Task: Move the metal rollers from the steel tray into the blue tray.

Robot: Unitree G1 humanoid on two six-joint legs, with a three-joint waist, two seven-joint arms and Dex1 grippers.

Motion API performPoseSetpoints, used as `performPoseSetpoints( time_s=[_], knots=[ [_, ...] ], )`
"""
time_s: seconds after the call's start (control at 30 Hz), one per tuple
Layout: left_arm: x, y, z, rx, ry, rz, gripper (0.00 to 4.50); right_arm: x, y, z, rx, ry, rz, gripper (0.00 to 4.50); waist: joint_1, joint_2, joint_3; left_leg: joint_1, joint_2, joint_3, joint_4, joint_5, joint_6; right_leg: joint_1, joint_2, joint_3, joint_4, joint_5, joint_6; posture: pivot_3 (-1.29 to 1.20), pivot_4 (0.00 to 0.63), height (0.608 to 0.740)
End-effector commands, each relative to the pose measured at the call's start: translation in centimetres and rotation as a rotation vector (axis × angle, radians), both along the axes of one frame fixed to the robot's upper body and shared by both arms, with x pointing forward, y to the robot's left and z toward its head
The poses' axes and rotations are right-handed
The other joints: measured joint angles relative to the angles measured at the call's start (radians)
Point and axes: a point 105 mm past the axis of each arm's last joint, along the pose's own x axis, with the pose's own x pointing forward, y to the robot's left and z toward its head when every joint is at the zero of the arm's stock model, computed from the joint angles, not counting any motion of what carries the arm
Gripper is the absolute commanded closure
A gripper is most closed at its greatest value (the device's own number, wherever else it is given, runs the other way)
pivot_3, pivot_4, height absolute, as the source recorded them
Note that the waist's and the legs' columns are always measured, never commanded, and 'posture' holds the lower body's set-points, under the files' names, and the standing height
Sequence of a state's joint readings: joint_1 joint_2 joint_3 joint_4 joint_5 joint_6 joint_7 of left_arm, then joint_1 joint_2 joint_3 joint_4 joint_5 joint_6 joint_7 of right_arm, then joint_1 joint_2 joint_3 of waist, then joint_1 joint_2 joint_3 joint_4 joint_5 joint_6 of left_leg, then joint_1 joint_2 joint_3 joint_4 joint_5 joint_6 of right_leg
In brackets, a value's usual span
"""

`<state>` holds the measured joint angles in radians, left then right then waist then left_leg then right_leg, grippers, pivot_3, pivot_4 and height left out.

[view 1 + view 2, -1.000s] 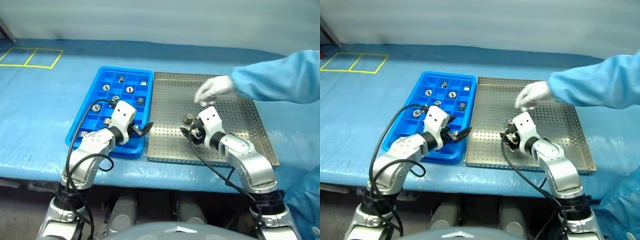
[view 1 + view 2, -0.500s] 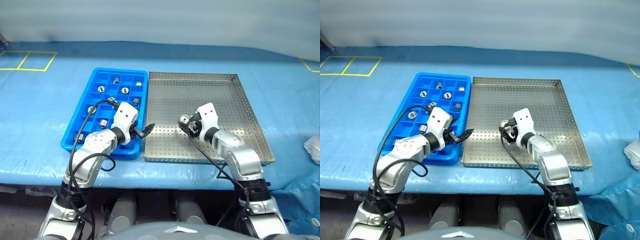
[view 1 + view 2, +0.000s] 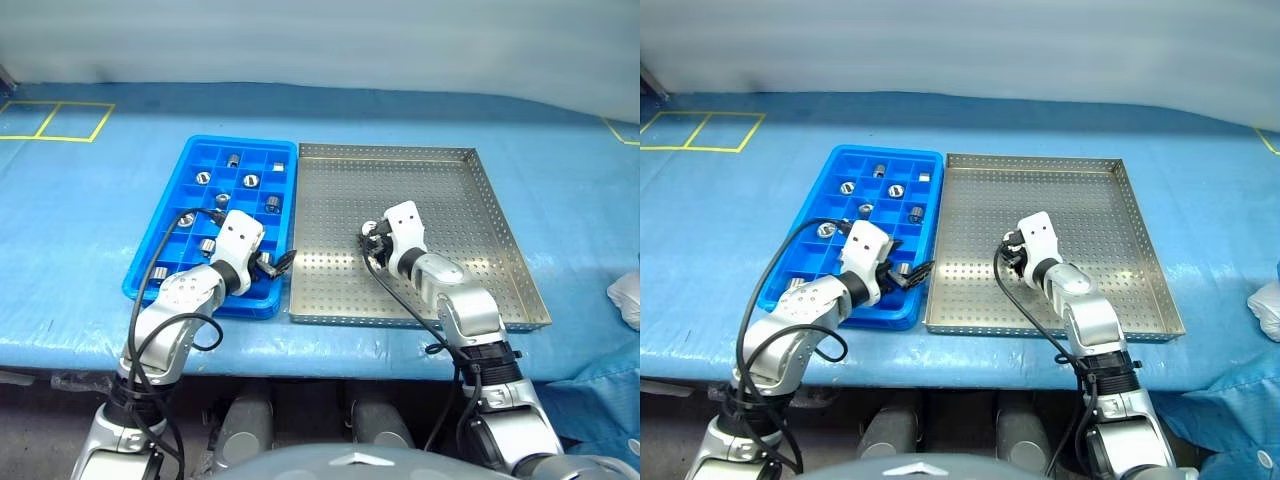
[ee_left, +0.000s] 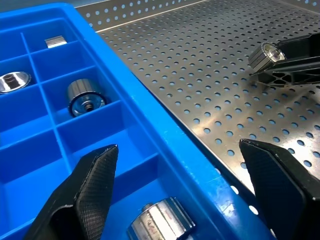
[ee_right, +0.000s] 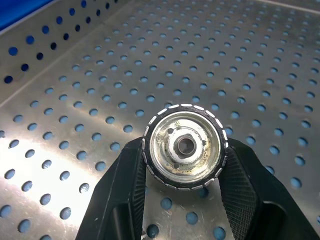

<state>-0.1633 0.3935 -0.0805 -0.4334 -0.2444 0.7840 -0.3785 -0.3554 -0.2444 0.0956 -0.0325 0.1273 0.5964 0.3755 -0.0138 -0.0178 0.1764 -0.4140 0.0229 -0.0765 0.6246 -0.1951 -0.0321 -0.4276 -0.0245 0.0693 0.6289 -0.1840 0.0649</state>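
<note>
Squeezing one metal roller (image 5: pixel 184 146) in the right pincer (image 5: pixel 183 172) over the steel tray (image 3: pixel 440 180) at frame centre, left pincer (image 4: pixel 190 190) spread wide over the blue tray (image 3: pixel 165 255) edge, other rollers (image 3: pixel 203 178) in its squares

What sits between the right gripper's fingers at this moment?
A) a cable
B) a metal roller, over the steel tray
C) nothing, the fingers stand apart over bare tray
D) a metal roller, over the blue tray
B: the right gripper clamps a metal roller between both fingers over the perforated steel tray.
</note>
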Motion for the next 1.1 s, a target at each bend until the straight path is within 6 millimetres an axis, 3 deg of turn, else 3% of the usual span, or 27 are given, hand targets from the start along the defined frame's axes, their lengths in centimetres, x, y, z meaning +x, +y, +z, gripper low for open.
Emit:
performPoseSetpoints(
  time_s=[0.03, 0.13, 0.27, 0.47, 0.77, 0.97, 1.1],
  knots=[
    [-0.1, 2.0, 2.2, 0.010, -0.084, 0.071, 0.26, -0.2, 3.9, 4.8, 0.050, -0.163, 0.152, 2.80, 0.001, 0.000, 0.000, 0.000, 0.000, 0.000, 0.000, 0.000, 0.000, 0.000, 0.000, 0.000, 0.000, 0.000, 0.000, 0.18, 0.150, 0.740],
    [-0.3, 4.1, 2.9, 0.022, -0.106, 0.162, 0.26, -0.9, 7.7, 6.3, 0.102, -0.182, 0.291, 2.80, 0.004, 0.000, 0.000, 0.001, 0.001, -0.001, 0.000, 0.000, 0.000, 0.000, 0.001, -0.001, 0.001, 0.000, -0.001, 0.20, 0.150, 0.740],
    [-0.8, 6.1, 3.0, 0.051, -0.095, 0.254, 0.26, -0.9, 11.8, 6.7, 0.087, -0.188, 0.409, 2.80, 0.010, 0.000, 0.000, 0.001, 0.001, -0.001, -0.001, 0.000, 0.000, 0.000, 0.001, -0.001, 0.001, 0.000, -0.001, 0.25, 0.150, 0.740],
    [-2.3, 7.5, 2.6, 0.072, -0.078, 0.331, 0.26, -0.5, 15.3, 6.1, 0.085, -0.171, 0.498, 2.80, 0.050, 0.000, 0.000, 0.001, 0.001, -0.001, -0.003, 0.000, 0.000, 0.000, 0.001, -0.001, 0.000, -0.001, -0.001, 0.32, 0.150, 0.740],
    [-3.3, 6.7, 2.2, 0.050, -0.062, 0.328, 0.26, 1.6, 16.3, 5.6, 0.082, -0.152, 0.499, 2.80, 0.091, 0.000, 0.000, 0.001, 0.001, -0.001, -0.004, 0.000, -0.001, -0.001, 0.001, -0.002, 0.000, -0.001, -0.003, 0.37, 0.150, 0.740],
    [-2.9, 6.0, 1.9, 0.046, -0.053, 0.306, 0.26, 2.2, 15.6, 6.8, 0.099, -0.218, 0.454, 0.87, 0.102, 0.000, 0.000, 0.001, 0.001, -0.001, -0.006, 0.000, -0.001, -0.001, 0.001, -0.002, 0.000, -0.002, -0.004, 0.35, 0.150, 0.740],
    [-2.5, 5.0, 1.9, 0.036, -0.055, 0.261, 0.26, 2.4, 14.4, 8.1, 0.115, -0.286, 0.395, 0.87, 0.102, 0.000, 0.000, 0.001, 0.001, -0.001, -0.007, 0.000, -0.001, -0.002, 0.001, -0.002, 0.000, -0.002, -0.004, 0.32, 0.150, 0.740]
  ],
)
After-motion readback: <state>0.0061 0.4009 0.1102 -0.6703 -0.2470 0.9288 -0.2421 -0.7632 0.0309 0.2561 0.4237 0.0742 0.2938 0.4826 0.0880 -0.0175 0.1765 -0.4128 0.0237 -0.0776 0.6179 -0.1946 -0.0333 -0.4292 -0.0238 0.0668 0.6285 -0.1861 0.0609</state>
